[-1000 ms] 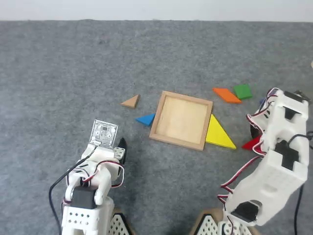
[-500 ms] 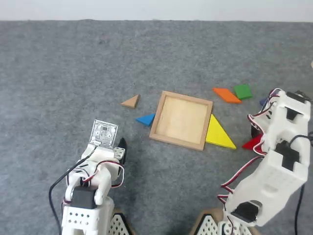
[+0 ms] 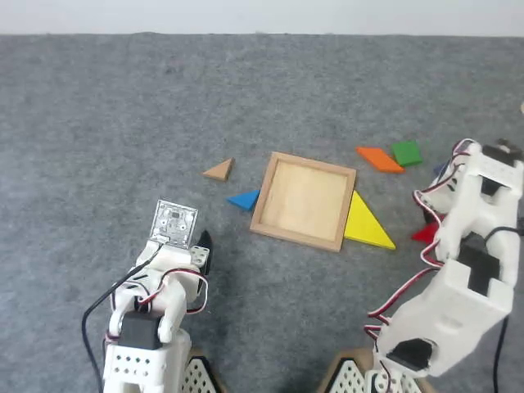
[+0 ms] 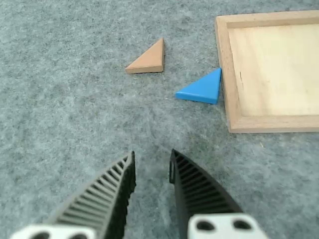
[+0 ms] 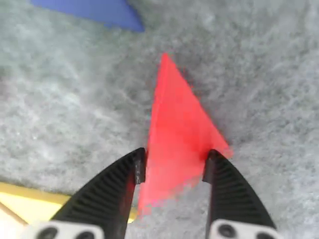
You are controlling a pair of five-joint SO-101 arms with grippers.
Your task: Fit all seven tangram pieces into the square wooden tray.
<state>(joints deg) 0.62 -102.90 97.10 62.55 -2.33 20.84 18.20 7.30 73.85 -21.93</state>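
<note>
Since a second ago our right arm has lifted slightly; the left has not stirred. Our right claw (image 5: 173,160) is clamped on the flat red triangle (image 5: 177,129), out beyond the large yellow triangle (image 3: 364,223) that touches the tray. Its sharp tip points away from the claw toward a dark blue triangle (image 5: 94,10), and its long axis runs between the jaws. Our left claw (image 4: 152,167) hangs parted and empty. We judge nothing done yet: the tray is bare, and all seven pieces remain outside it.
</note>
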